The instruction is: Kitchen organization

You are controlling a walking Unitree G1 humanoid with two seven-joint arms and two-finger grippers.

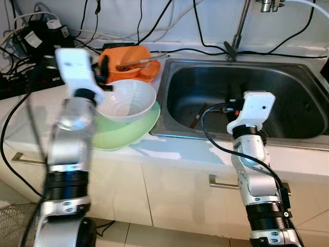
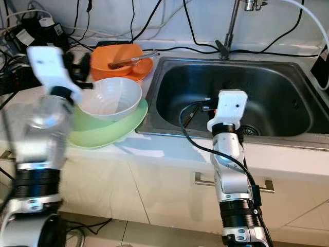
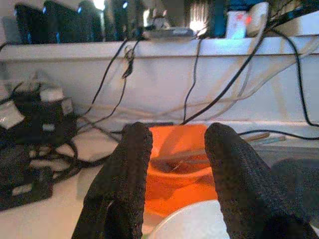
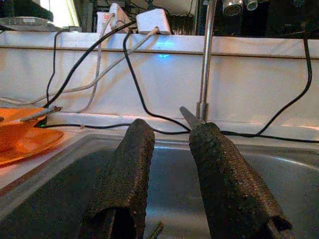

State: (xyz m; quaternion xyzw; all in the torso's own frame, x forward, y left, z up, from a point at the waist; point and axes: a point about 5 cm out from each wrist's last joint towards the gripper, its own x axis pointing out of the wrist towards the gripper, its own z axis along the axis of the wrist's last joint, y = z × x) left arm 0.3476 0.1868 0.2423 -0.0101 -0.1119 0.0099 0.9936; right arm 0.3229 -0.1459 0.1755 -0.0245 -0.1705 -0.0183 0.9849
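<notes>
Two bowls [image 1: 126,99], one sink [image 1: 247,77], one faucet [image 1: 239,31].

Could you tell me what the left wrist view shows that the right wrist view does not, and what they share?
The left wrist view looks past the open left gripper at the orange bowl, with the white bowl rim just below it and dark adapters on the counter. The right wrist view looks past the open right gripper into the steel sink, with the faucet rising behind it and the orange plate at the edge. Both share the white backsplash wall crossed by black cables.
</notes>
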